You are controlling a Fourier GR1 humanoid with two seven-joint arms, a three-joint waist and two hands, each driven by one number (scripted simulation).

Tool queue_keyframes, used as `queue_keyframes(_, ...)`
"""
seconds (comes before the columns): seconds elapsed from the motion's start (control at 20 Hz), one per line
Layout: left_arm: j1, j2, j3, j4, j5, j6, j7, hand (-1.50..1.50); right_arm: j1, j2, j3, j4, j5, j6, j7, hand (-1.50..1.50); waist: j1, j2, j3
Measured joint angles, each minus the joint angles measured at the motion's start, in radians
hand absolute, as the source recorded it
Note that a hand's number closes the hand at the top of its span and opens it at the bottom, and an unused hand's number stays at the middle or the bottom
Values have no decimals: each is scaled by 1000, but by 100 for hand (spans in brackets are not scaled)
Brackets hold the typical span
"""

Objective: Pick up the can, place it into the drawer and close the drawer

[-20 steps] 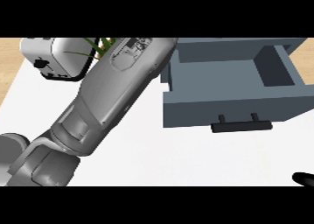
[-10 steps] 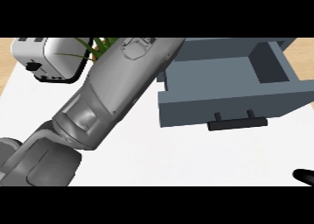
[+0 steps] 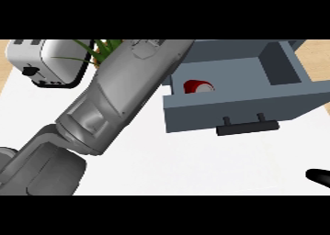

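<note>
White counter (image 3: 194,160), can (image 3: 198,86) inside open drawer (image 3: 242,108).

Red can (image 3: 198,86) now inside the drawer (image 3: 242,105), not there before

My left forearm (image 3: 116,98) crossing the counter (image 3: 194,160), open drawer (image 3: 248,108) jutting out, toaster (image 3: 48,62) beside, bare counter right of my forearm.
</note>
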State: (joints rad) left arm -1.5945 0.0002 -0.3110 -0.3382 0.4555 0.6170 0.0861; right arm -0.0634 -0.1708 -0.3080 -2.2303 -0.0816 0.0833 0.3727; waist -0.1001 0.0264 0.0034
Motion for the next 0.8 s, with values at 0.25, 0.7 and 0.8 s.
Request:
queue_keyframes(0.25,-7,0,-5,14,39,27,-25,-150,-20,-37,26,10,48,30,-32,-150,-7,2,0)
queue_keyframes(0.7,-16,0,15,17,118,31,-61,-150,-90,-121,128,80,287,53,-132,-150,14,4,-1)
queue_keyframes(0.8,-25,0,19,17,131,34,-64,-150,-113,-135,164,114,362,47,-150,-150,23,3,-1)
